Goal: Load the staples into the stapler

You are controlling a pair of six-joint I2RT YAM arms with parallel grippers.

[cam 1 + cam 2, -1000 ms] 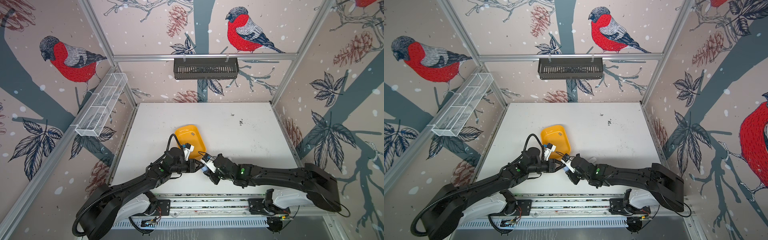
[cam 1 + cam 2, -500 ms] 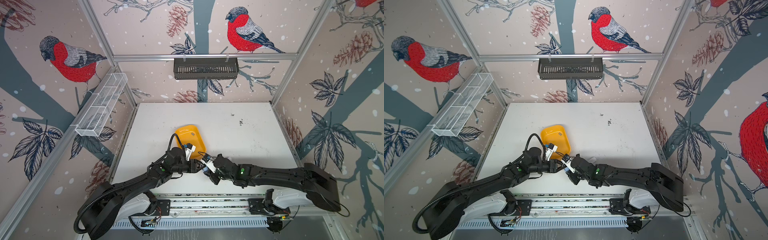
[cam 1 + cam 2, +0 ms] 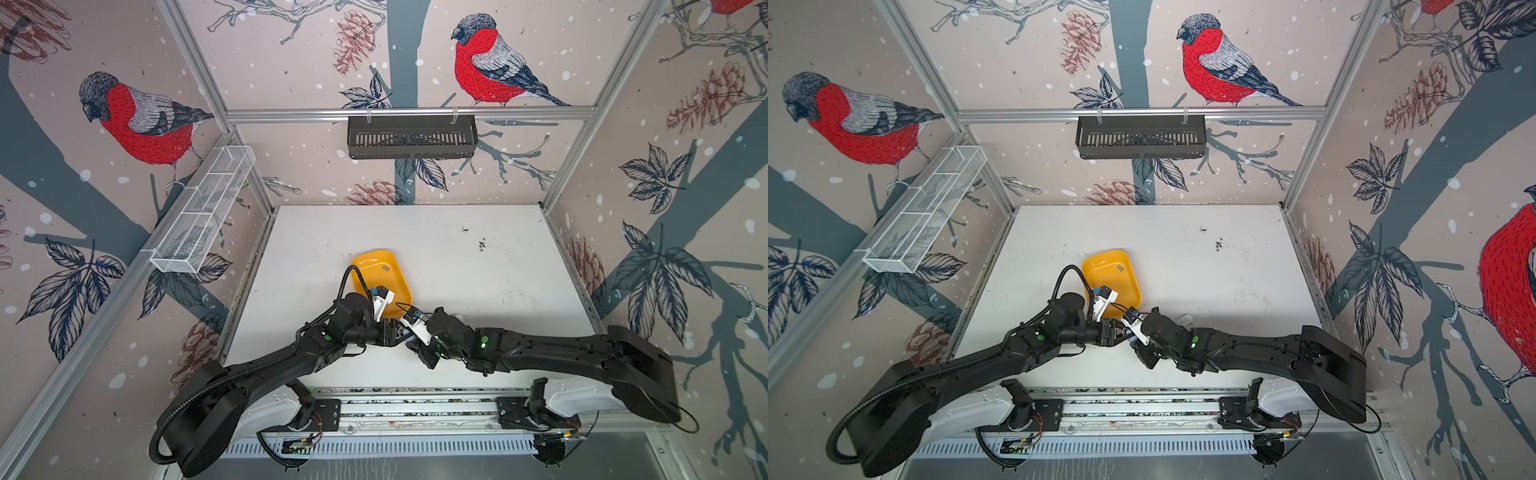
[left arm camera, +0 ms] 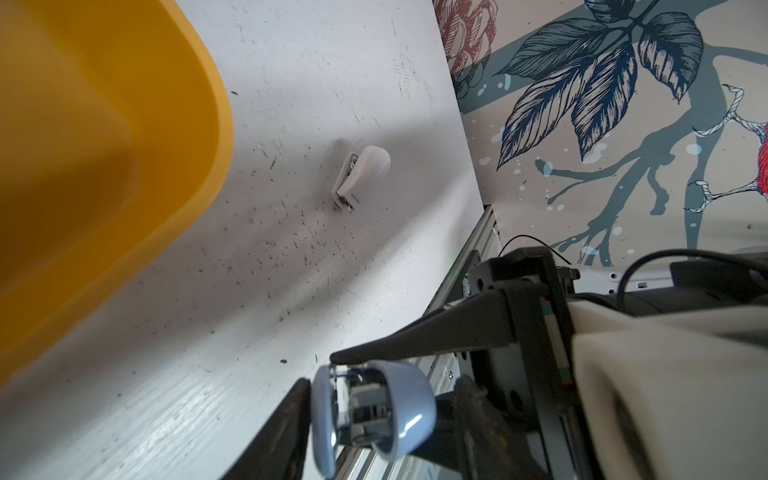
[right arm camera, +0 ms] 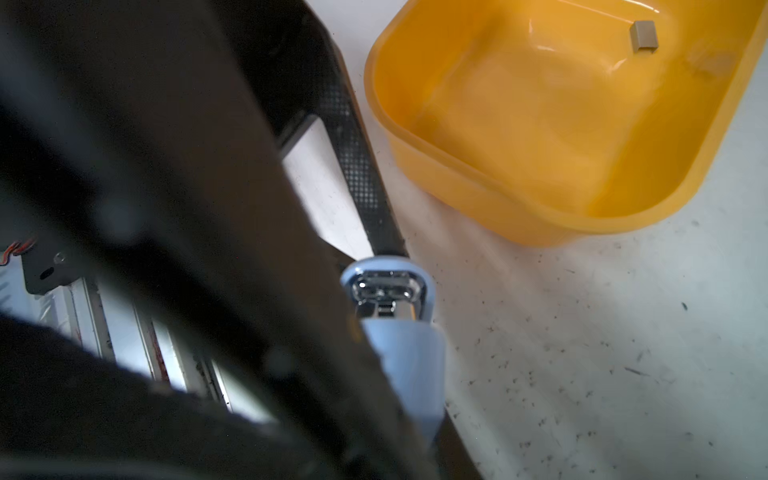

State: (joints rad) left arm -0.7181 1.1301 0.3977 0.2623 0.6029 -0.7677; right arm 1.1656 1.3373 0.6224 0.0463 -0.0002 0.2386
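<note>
A small pale-blue stapler (image 4: 374, 411) hangs just above the table's front middle, where both arms meet. My right gripper (image 5: 411, 395) is shut on its rear body (image 5: 409, 365). My left gripper (image 4: 382, 415) is open around the stapler's front end. One of its fingers (image 4: 286, 432) lies against the base plate, and the other stands a little off the cap. In both top views the two grippers (image 3: 397, 332) (image 3: 1125, 332) sit tip to tip by the yellow tray. One grey strip of staples (image 5: 643, 35) lies in that tray, also seen in both top views (image 3: 386, 269) (image 3: 1121, 268).
The yellow tray (image 3: 365, 259) stands just behind the grippers. A white mini stapler (image 4: 363, 176) lies on its side on the table beyond the right arm. Dark specks litter the white tabletop (image 3: 482, 245). A black basket (image 3: 411, 137) and a white wire rack (image 3: 203, 212) hang on the walls.
My left gripper's jaws have spread wider around the blue stapler's front end. The right gripper keeps its hold, and both arms stay almost where they were.
</note>
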